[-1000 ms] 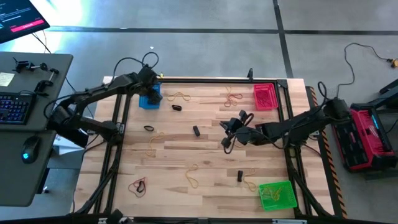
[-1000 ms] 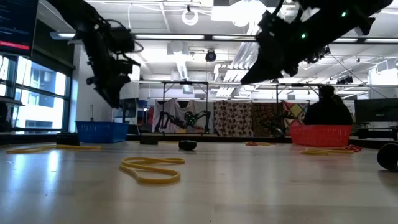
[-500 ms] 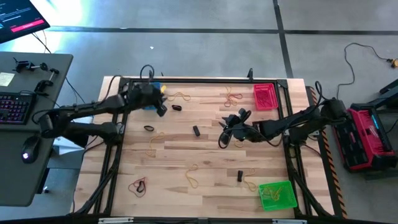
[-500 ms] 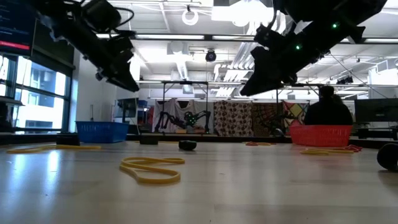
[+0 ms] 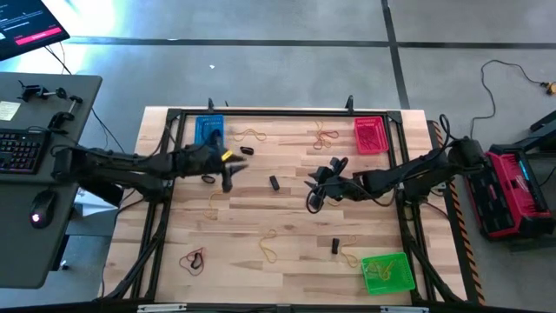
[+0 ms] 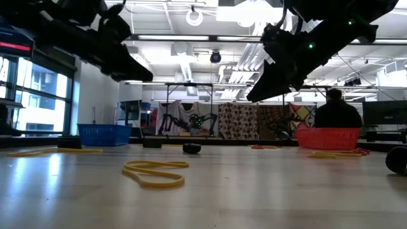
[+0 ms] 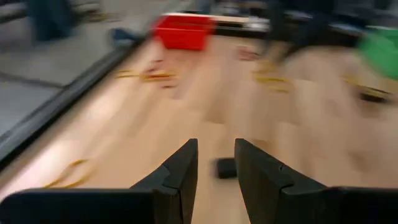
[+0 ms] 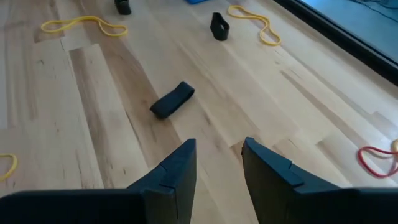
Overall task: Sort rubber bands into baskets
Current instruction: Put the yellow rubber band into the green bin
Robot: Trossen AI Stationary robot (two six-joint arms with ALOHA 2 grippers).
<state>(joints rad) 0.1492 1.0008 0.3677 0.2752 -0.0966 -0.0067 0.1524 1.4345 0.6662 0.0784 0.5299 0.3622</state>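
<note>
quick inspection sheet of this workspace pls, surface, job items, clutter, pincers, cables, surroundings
surface: wooden table inside a black frame.
job's things: blue basket at the far left corner, red basket far right, green basket near right; yellow, red and black rubber bands scattered loose on the wood.
clutter: nothing seen on the table.
grippers: left pincer open above the left-centre, holding nothing; right pincer open near the middle, a black band ahead of it.
cables: black cable on the floor, right of the table.
surroundings: desk with keyboard at left; red and black case at right; a person in the room behind.
</note>
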